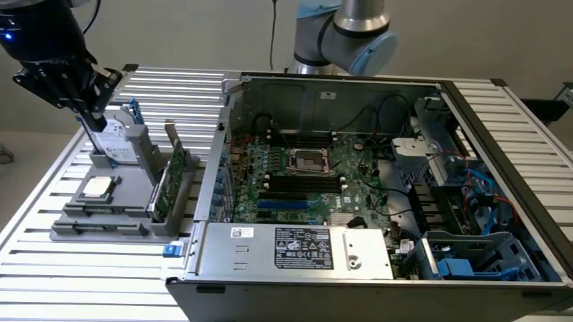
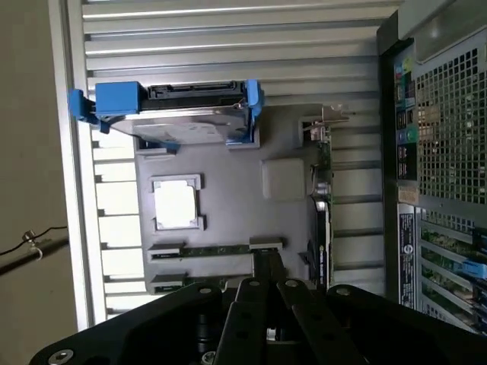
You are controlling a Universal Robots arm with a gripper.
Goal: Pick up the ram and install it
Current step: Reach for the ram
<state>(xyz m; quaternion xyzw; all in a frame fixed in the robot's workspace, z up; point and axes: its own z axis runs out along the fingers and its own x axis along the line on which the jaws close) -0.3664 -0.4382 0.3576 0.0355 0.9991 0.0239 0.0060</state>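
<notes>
On my feed the ram is just a thin sliver in the gray holder, one end tucked behind the gripper (can't tell if they touch). In the exterior view the computer case runs off the lower edge, and its sticker print's too small to read.

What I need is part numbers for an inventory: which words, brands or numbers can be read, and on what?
No text can be read.
The black label on the silver cover: print too small.
The white sticker beside it: too small.
The hard drive label: blurred.
The stickers on the computer case, wrist view: too blurred.
</notes>
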